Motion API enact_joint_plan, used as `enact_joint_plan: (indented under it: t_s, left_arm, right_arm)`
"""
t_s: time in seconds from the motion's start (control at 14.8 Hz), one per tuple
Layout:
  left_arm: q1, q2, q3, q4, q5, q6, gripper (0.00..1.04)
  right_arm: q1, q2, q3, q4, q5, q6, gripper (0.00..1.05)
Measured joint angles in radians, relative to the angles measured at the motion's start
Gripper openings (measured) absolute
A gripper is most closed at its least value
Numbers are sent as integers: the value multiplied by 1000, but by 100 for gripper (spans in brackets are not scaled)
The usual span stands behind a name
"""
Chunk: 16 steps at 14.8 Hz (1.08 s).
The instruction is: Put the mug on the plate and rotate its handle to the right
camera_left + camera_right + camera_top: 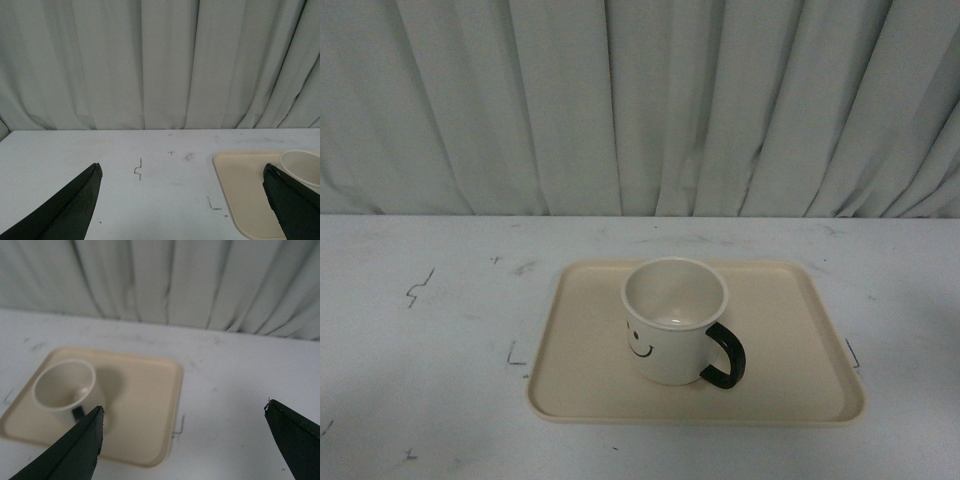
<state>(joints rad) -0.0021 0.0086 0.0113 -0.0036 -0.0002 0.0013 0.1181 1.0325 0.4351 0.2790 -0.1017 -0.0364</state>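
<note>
Left gripper point(182, 166) fingers about half open, gripping nothing, hovering over the table point(150, 200) toward its left edge, aimed at the curtain point(160, 65) behind the far edge. Right gripper point(184, 406) wide apart and empty, raised toward the right edge. Mug point(670, 335) stands upright on the plate point(790, 340), mid-table. Handle point(725, 358) points toward the right edge, slightly toward the near one.
</note>
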Motion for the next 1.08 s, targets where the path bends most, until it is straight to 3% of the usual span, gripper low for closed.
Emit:
enact_joint_plan:
  t_s: [0.14, 0.47, 0.74, 1.08]
  left_arm:
    - [0, 0, 0, 0, 0, 0, 98]
    - [0, 0, 0, 0, 0, 0, 98]
    - [0, 0, 0, 0, 0, 0, 98]
    - [0, 0, 0, 0, 0, 0, 98]
  right_arm:
    - [74, 207, 182, -119, -62, -19, 98]
    - [173, 546, 510, -356, -90, 29, 98]
    - [242, 888, 793, -421, -48, 148, 98]
    - [250, 1112, 910, -405, 20, 166, 98]
